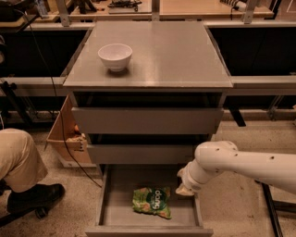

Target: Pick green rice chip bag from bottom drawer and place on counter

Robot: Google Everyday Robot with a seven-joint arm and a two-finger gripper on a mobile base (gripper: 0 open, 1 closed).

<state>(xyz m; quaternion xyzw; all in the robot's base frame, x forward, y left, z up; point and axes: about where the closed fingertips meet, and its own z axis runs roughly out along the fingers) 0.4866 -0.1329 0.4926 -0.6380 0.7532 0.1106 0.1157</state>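
The green rice chip bag [152,202] lies flat on the floor of the pulled-out bottom drawer [122,187], towards its front and a little right of centre. My white arm comes in from the right. Its gripper [184,189] hangs low over the drawer's right side, just right of the bag and slightly above it, not touching it. The grey counter [171,51] tops the cabinet and carries a white bowl [115,56] at its left.
Two upper drawers [147,120] [138,153] stand slightly out above the bottom one. A seated person's leg [16,159] and shoe [34,196] are at the left. A cardboard box [64,139] sits beside the cabinet. A wooden workbench [194,7] runs behind.
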